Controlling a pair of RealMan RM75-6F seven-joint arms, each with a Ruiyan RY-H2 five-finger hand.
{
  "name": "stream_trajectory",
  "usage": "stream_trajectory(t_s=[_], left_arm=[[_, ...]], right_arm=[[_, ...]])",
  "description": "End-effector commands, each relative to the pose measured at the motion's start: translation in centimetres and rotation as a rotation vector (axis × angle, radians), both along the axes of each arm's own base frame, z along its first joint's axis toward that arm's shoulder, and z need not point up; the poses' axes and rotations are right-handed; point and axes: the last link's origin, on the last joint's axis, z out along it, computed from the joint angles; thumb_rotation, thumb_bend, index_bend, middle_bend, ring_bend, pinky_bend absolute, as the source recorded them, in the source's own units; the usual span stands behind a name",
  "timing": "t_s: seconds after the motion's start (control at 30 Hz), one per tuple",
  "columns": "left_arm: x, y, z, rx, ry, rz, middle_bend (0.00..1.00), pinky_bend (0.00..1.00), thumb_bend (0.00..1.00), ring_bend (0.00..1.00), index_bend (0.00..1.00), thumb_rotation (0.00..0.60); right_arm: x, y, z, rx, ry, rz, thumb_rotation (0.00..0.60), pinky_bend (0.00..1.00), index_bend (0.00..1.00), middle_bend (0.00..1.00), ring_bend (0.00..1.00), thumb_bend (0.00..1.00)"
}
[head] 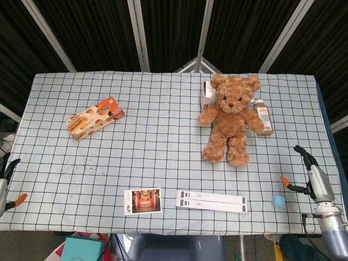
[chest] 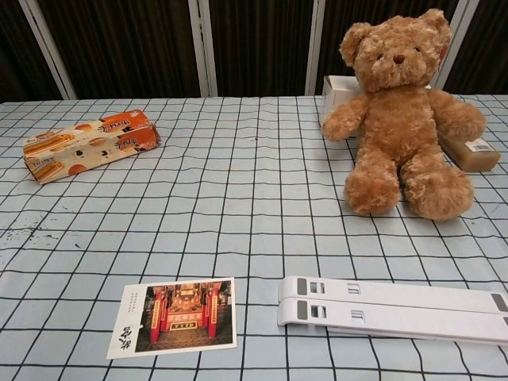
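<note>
Right hand (head: 311,176): fingers spread, holding nothing, at the table's (head: 163,147) right edge, near a blue cube (head: 278,201).
Left hand (head: 4,182): at the left edge, mostly cut off; grasp apparently empty, cannot tell.
Bear (head: 231,117) seated, white box (head: 207,95) and bottle (head: 263,117) beside.
Snack box (head: 94,117), postcard (head: 143,200), white bars (head: 210,201).

I could read almost nothing: the postcard (chest: 176,317) carried a column of dark characters down its left margin, the orange snack box (chest: 90,144) bore printed lettering, and the brown bottle (head: 263,117) a label, all too small to make out.
</note>
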Motion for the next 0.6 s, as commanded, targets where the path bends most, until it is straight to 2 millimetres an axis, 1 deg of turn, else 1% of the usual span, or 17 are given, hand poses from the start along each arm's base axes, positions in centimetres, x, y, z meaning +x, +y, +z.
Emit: stream_trajectory(t_s=[0.03,0.2,0.37,0.47,0.6], left_arm=[[0.0,0.1,-0.1,0.002,0.004,0.004,0.0,0.03,0.24,0.0,0.13,0.6],[-0.1,0.3,-0.2,0.005,0.012,0.014,0.0,0.03,0.24,0.0,0.13,0.6],[-0.2,0.5,-0.4,0.005,0.02,0.021,0.0,0.03,0.24,0.0,0.13,0.6],[-0.2,0.6,-0.3,0.01,0.023,0.028,0.0,0.03,0.24,0.0,0.13,0.6],[-0.4,0.8,-0.2,0.016,0.027,0.038,0.0,0.03,0.24,0.0,0.13,0.6]], right_arm=[[1.2,-5.0,0.7,0.028,-0.136,-0.068,0.6,0.0,0.04,0.12,0.07,0.29],[2.0,-8.1,-0.1,0.071,-0.237,-0.139,0.6,0.0,0.04,0.12,0.07,0.29],[2.7,-10.9,-0.9,0.083,-0.226,-0.165,0.6,0.0,0.04,0.12,0.07,0.29],[3.3,-12.2,-1.5,0.091,-0.208,-0.17,0.6,0.0,0.05,0.12,0.07,0.29],[3.5,-13.6,-2.3,0.1,-0.154,-0.187,0.6,0.0,0.06,0.12,0.07,0.29]])
